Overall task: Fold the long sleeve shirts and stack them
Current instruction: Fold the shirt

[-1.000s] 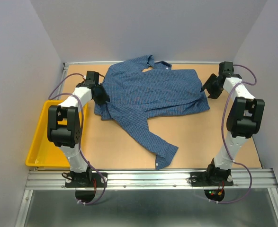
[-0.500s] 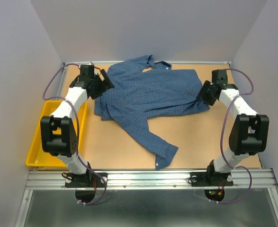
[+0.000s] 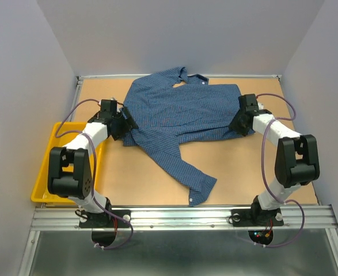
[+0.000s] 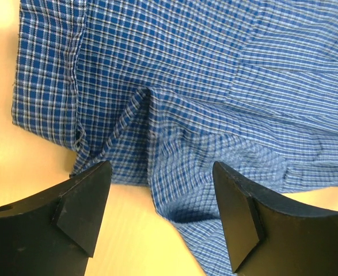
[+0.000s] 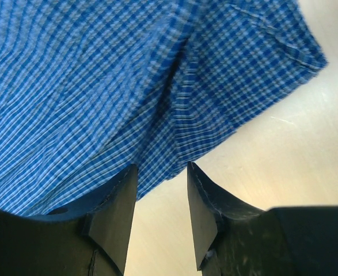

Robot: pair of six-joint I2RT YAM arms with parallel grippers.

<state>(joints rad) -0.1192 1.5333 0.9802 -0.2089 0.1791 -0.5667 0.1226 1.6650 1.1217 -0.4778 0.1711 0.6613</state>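
My right arm has swung in and down to the shirt (image 3: pixel 180 112) since a second ago. My left gripper (image 4: pixel 160 172) gapes wide over its left hem, my right gripper (image 5: pixel 160 169) is narrower at its right corner, and neither holds cloth. With the shirt spread flat and one sleeve (image 3: pixel 186 167) trailing toward me, I judge both edges are set for pinching and folding.

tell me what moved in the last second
The left gripper shifted slightly at the near-left corner of the shirt, fingers open over its edge. The right gripper came inward to the shirt's right edge, fingers apart. Nothing gripped. The shirt lies as before.
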